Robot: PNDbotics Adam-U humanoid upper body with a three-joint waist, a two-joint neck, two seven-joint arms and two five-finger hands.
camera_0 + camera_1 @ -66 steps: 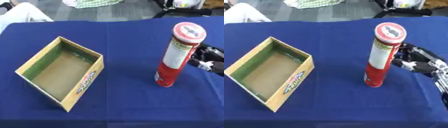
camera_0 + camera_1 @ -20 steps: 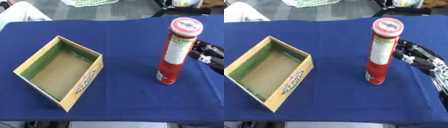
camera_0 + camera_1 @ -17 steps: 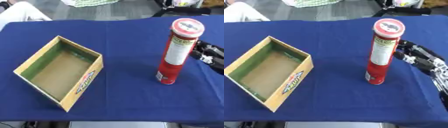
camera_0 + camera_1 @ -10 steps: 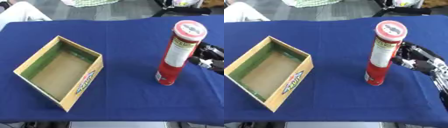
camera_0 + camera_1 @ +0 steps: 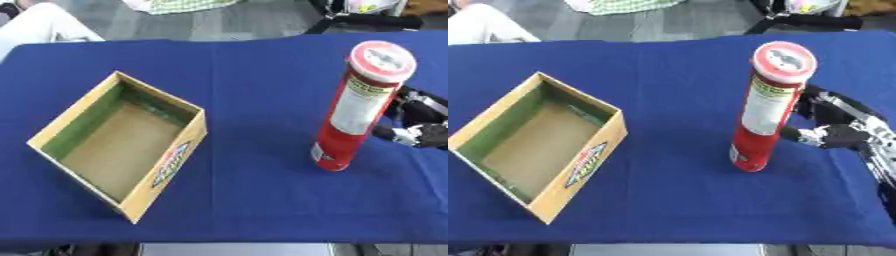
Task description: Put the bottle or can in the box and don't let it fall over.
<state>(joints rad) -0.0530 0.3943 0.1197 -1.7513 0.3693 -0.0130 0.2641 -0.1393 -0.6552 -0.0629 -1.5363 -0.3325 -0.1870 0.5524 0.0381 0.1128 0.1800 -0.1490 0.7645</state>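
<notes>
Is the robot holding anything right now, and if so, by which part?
Nothing is held. The right hand is beside the upright red can, fingers curved toward its middle but apart from it.

Even, bright overhead light falls on the blue tablecloth point(image 5: 245, 80), with no harsh glare anywhere on it. The open cardboard box point(image 5: 122, 145) throws a short, soft shadow onto the cloth along its near and left sides, and its inner walls are darker than its floor. The tall red can point(image 5: 765, 107) casts only a faint shadow at its base; its pale lid is slightly washed out. Both views are soft overall, and print on the can and box is unreadable. The right hand point(image 5: 842, 131), just beside the can, is blurred at the fingers. The floor beyond the cloth's far edge is out of focus.
</notes>
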